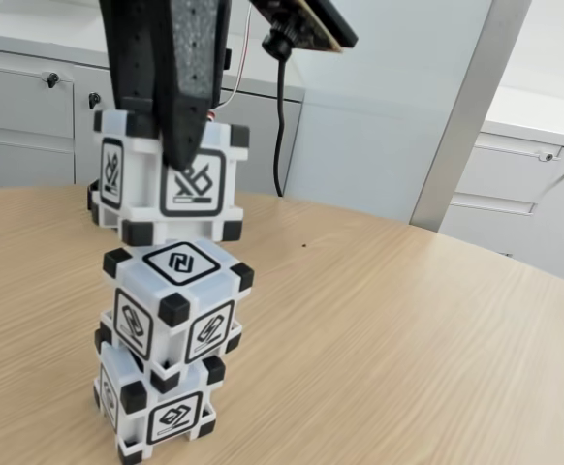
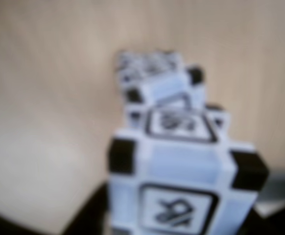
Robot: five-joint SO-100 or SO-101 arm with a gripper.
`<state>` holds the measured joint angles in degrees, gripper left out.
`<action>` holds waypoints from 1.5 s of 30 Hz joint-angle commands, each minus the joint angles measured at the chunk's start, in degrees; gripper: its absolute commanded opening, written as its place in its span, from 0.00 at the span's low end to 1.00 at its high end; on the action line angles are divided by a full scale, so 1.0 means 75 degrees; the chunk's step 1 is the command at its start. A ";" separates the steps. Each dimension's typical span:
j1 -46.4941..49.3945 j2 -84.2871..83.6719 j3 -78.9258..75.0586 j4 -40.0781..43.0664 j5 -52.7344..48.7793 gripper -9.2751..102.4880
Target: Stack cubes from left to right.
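Note:
Two white cubes with black corners stand stacked at the lower left of the fixed view: the bottom cube (image 1: 156, 407) and the middle cube (image 1: 177, 305), which sits slightly turned on it. Directly above them hangs a third cube (image 1: 171, 184), with my black gripper (image 1: 156, 136) shut on it from above. Its underside is very close to the middle cube's top; I cannot tell whether they touch. The blurred wrist view looks down on the held cube (image 2: 181, 186), with the middle cube (image 2: 179, 122) and the bottom cube (image 2: 152, 68) beyond it.
The wooden table (image 1: 408, 339) stretches out to the right, and its curved edge runs along the back. Grey cabinets (image 1: 30, 116) stand behind it, and a black cable (image 1: 280, 126) hangs from the arm's camera mount.

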<state>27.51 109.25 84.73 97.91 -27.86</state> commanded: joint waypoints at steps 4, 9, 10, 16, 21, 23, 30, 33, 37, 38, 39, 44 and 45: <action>0.0023 0.0176 -0.0059 -0.0047 -0.0070 0.21; 0.0012 0.0094 -0.0117 -0.0059 -0.0141 0.21; 0.0012 0.0094 -0.0117 -0.0059 -0.0176 0.21; 0.0000 0.0094 -0.0129 -0.0059 -0.0316 0.21; -0.0012 0.0082 -0.0129 -0.0070 -0.0270 0.21; -0.0012 0.0082 -0.0129 -0.0070 -0.0246 0.21; -0.0012 0.0082 -0.0141 -0.0082 -0.0082 0.21; -0.0012 0.0082 -0.0141 -0.0363 0.0082 0.21; -0.0012 0.0082 -0.0035 -0.0867 0.0082 0.21; -0.0012 0.0082 -0.0023 -0.0902 0.0047 0.21; -0.0012 0.0082 -0.0023 -0.0926 0.0047 0.21; -0.0012 0.0082 -0.0012 -0.0879 -0.0070 0.21; -0.0012 0.0082 -0.0012 -0.0879 -0.0047 0.21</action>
<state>27.51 109.34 85.17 91.76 -27.86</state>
